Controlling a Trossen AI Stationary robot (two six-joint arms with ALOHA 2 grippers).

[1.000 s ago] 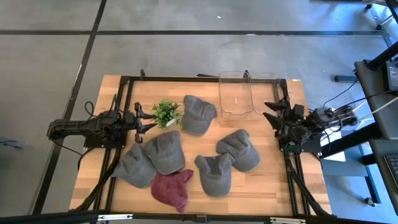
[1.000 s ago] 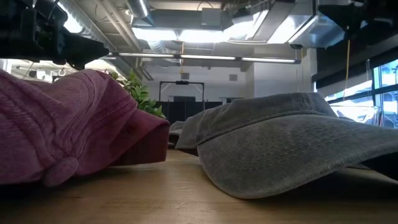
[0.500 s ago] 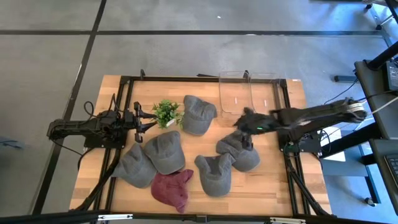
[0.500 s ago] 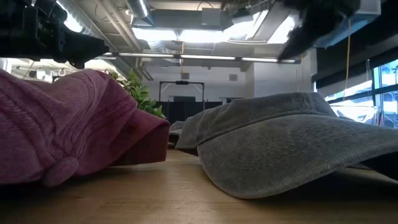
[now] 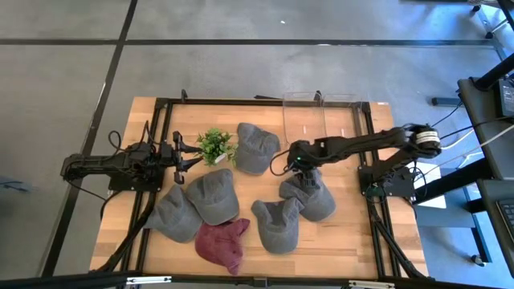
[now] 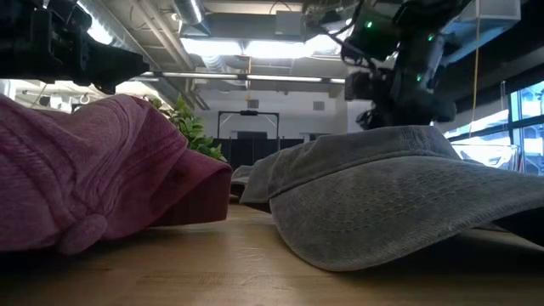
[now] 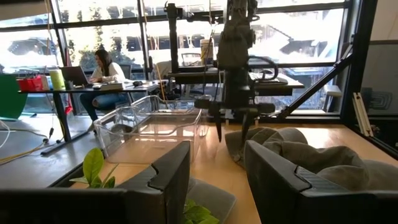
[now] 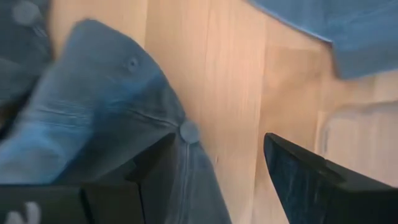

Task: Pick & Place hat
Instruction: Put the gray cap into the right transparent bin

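My claw (image 8: 214, 180) hangs w/ fingers spread wide, between them part of a grey cap and bare wood tabletop (image 8: 230, 81). One finger (image 8: 130, 186) sits over a grey cap (image 8: 93, 118); the cap's crown button (image 8: 189, 132) lies just inside that finger's tip, seams fanning out from it. Other finger (image 8: 311, 180) is over bare wood, apart from the cap. Ahead of my fingertips, past open wood, edge of another grey cap (image 8: 348, 31). Beside the far finger, a clear plastic bin (image 8: 354, 137), edge only.
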